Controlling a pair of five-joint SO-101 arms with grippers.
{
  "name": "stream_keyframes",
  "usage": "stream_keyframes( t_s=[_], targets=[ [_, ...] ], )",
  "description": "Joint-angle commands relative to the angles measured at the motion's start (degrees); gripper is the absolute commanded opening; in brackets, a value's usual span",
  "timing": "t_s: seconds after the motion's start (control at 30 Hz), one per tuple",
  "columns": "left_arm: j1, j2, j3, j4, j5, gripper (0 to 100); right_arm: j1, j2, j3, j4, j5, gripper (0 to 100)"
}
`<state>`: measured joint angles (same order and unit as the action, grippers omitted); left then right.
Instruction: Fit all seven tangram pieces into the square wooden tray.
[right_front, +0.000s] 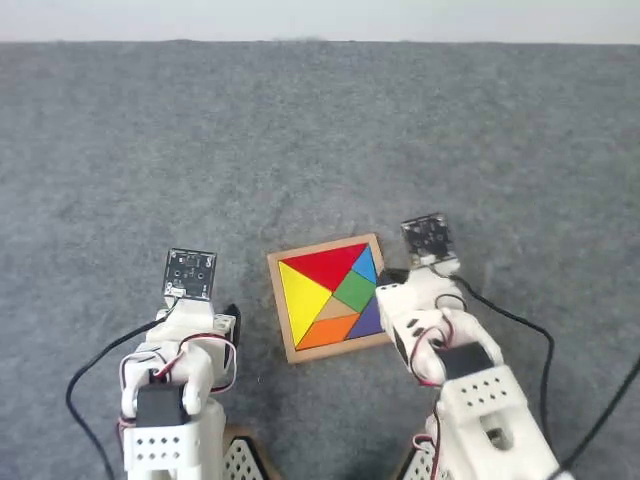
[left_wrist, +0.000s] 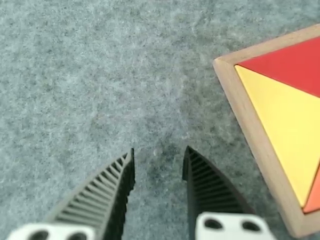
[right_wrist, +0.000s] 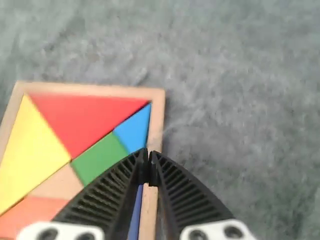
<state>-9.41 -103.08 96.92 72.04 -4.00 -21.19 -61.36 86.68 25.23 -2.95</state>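
- The left tool (left_wrist: 157, 155), lower left in the high view, hangs spread and empty over the grey bench (right_front: 320, 130), near a corner of the square wooden tray (left_wrist: 251, 125).
- The right tool (right_wrist: 148, 152), lower right, is pressed together with nothing between its tips, over the tray's right rim.
- At centre, the tray holds a yellow triangle (right_front: 300, 297), red triangle (right_front: 325, 268), blue triangle (right_front: 366, 266), green square (right_front: 354, 290), tan triangle (right_front: 335, 308), orange piece (right_front: 325, 330) and purple piece (right_front: 368, 320), with no gap visible.
- All seven look seated, so the fitting seems done. Only drawing the arms clear appears left.
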Motion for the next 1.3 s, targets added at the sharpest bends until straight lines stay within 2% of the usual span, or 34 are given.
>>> stream_keyframes(
  t_s=[0.0,0.13,0.4,0.73,0.93,1.27],
  targets=[
    [0.09,-1.58,-0.48,0.53,-0.35,15,0.92,-7.08,2.37,-2.77,2.99,0.9],
    [0.09,-1.58,-0.48,0.53,-0.35,15,0.75,-11.65,5.63,-3.38,8.09,0.8],
    [0.09,-1.58,-0.48,0.53,-0.35,15,1.01,-25.01,10.2,-2.68,8.26,0.9],
    [0.09,-1.58,-0.48,0.53,-0.35,15,0.66,-42.24,6.68,20.97,8.7,0.9],
    [0.09,-1.58,-0.48,0.53,-0.35,15,1.01,-42.33,7.65,30.29,12.22,0.9],
    [0.09,-1.58,-0.48,0.53,-0.35,15,0.92,-42.33,9.76,32.31,14.24,0.9]
  ],
)
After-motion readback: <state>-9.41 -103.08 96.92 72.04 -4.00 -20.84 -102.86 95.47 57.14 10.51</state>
